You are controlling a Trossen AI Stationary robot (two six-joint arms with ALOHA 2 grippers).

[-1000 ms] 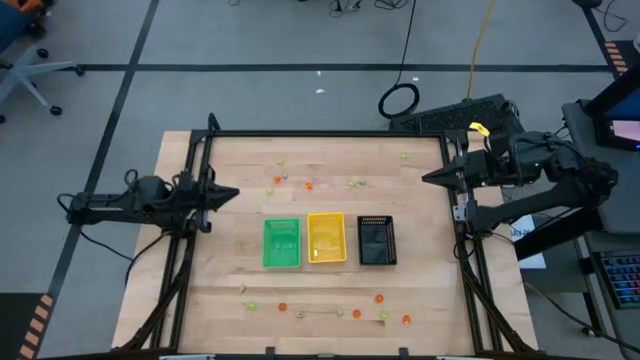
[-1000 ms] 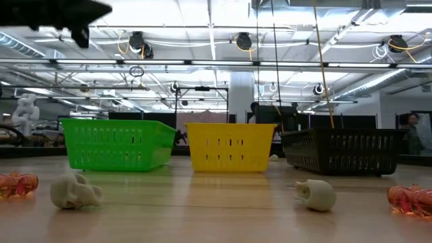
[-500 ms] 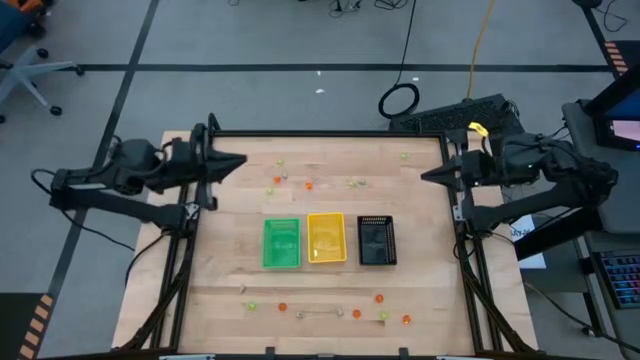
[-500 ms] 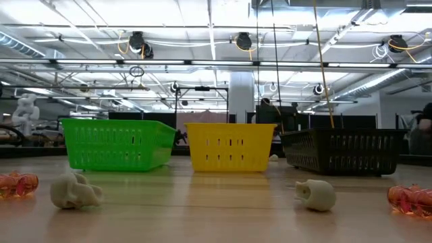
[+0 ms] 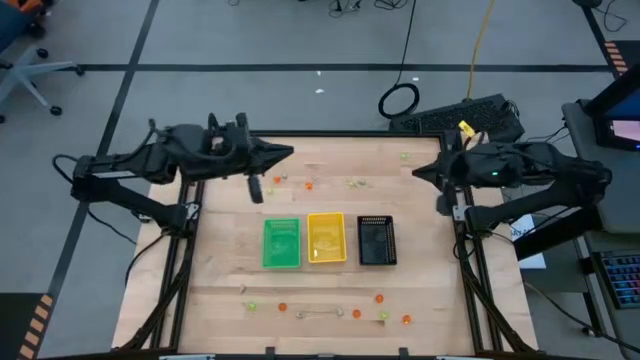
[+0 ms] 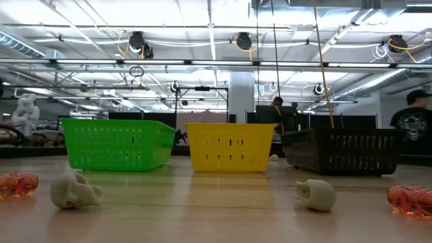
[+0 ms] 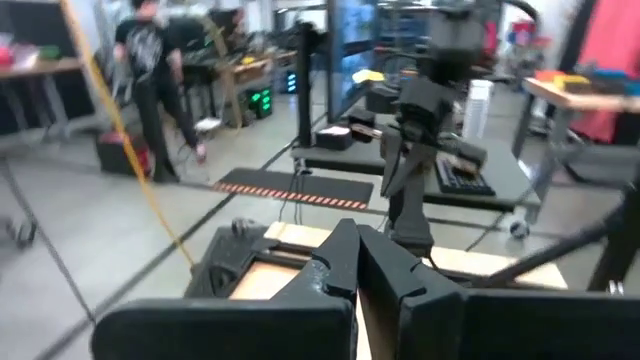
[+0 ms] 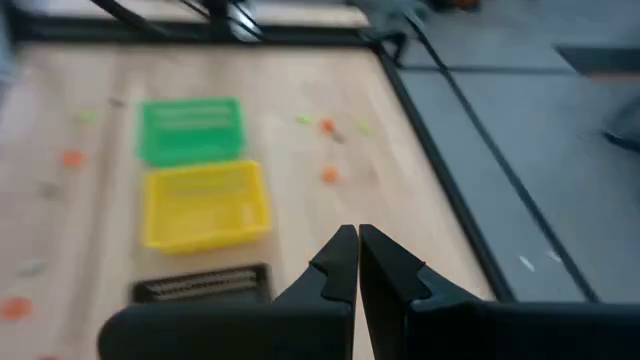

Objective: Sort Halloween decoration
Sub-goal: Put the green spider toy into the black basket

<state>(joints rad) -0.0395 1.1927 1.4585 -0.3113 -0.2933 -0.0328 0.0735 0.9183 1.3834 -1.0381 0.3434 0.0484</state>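
- Trinkets [image 5: 307, 184] — small orange, yellow-green and whitish pieces, loose on the table [image 5: 420, 290] in two scatters: one behind the trays, toward the far edge, one in front, along the near edge [image 5: 380, 298].
- Low view, near scatter: two whitish skull-like pieces [image 6: 75, 190] [image 6: 314, 194] and orange pieces at either side [image 6: 16, 183] [image 6: 410, 198], all lying on the wood, none touching a tray.
- Trays — green [image 5: 281, 243], yellow [image 5: 326, 238], black [image 5: 376, 240], side by side mid-table. The yellow one seems to hold a small orange speck; too small to be sure. The green and black show nothing sorted inside.
- Left gripper [image 5: 288, 152] — clenched on nothing, raised over the far left of the table, near the far scatter.
- Right gripper [image 5: 416, 170] — clenched, empty, at the far right edge of the table.
- Progress, as judged: sorting hardly begun — nearly every trinket remains to be picked up and dropped in a tray.
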